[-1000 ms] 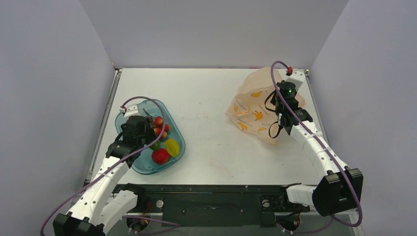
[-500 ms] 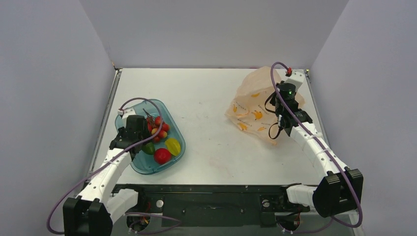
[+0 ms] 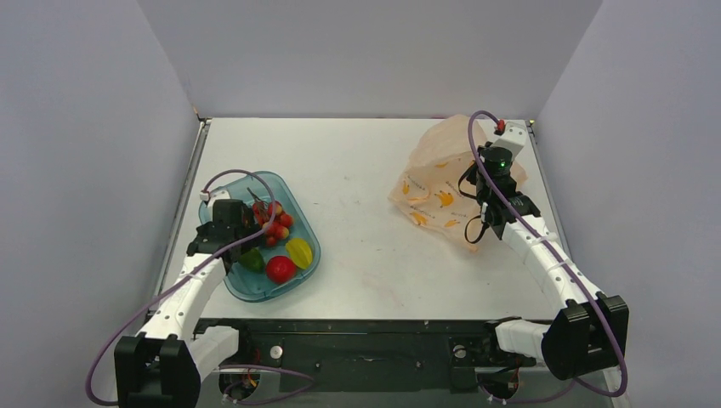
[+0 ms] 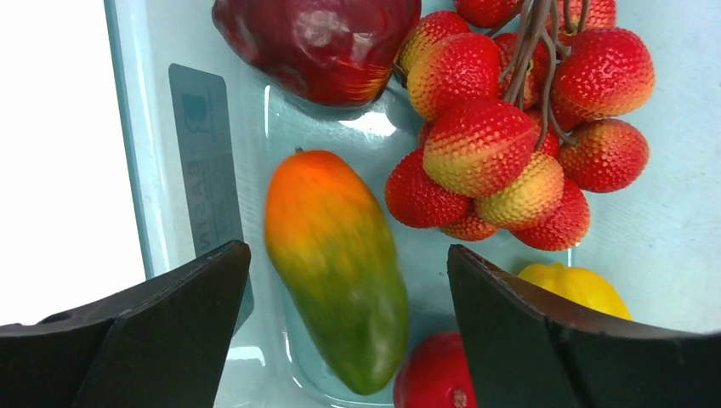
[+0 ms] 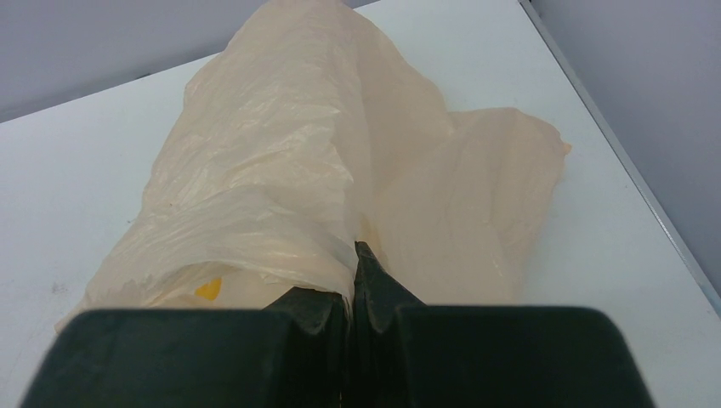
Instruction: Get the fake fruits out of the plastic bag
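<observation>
The fake fruits lie in a teal tray (image 3: 299,275): a red-yellow grape-like bunch (image 3: 274,223), a green-orange mango (image 3: 252,259), a round red fruit (image 3: 279,269) and a yellow fruit (image 3: 298,252). My left gripper (image 3: 241,229) hovers open over them. In the left wrist view the mango (image 4: 336,280) is blurred between the wide-open gripper (image 4: 347,251), with the bunch (image 4: 502,144) beyond. My right gripper (image 3: 493,172) is shut on a fold of the peach plastic bag (image 3: 434,183) and holds it up. The right wrist view shows the gripper (image 5: 351,255) pinching the bag (image 5: 281,170).
A dark red fruit (image 4: 319,42) lies at the tray's far end. The tray's rim (image 4: 127,127) with a label runs on the left of the left wrist view. The table's right edge (image 5: 629,187) runs close beside the bag.
My left gripper has come down and opened wider over the mango, which now lies loose in the tray. The right gripper still holds the bag, almost unmoved.
</observation>
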Controlling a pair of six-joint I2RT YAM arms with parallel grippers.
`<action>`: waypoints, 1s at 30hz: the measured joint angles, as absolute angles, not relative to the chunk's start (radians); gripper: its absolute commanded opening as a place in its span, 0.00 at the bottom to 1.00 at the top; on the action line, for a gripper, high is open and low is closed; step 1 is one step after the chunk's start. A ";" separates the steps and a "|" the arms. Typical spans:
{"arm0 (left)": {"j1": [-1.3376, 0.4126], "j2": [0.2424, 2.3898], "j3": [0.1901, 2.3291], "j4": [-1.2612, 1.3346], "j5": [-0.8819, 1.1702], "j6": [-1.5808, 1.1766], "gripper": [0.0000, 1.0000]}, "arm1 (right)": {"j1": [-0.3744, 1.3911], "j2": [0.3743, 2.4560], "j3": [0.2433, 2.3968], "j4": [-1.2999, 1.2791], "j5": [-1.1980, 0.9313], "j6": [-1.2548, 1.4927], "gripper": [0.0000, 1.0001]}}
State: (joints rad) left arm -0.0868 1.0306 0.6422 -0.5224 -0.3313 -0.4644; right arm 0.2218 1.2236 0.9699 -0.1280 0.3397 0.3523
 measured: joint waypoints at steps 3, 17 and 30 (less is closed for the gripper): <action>-0.086 1.010 0.638 -0.519 -0.306 -0.467 0.97 | 0.222 1.224 0.970 -0.127 0.343 0.351 0.00; -0.197 0.979 0.710 -0.510 0.123 -0.553 0.97 | 0.223 1.225 1.009 -0.228 0.423 0.325 0.23; -0.677 0.918 1.033 -0.437 0.110 -0.605 0.97 | 0.258 1.018 1.030 -0.443 0.483 0.287 0.75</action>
State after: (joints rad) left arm -0.6773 0.9184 1.0332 -0.4366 0.1101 -0.6052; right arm 0.2577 1.0183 1.0298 -0.4435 0.4831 0.2874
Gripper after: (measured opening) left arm 0.971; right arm 0.706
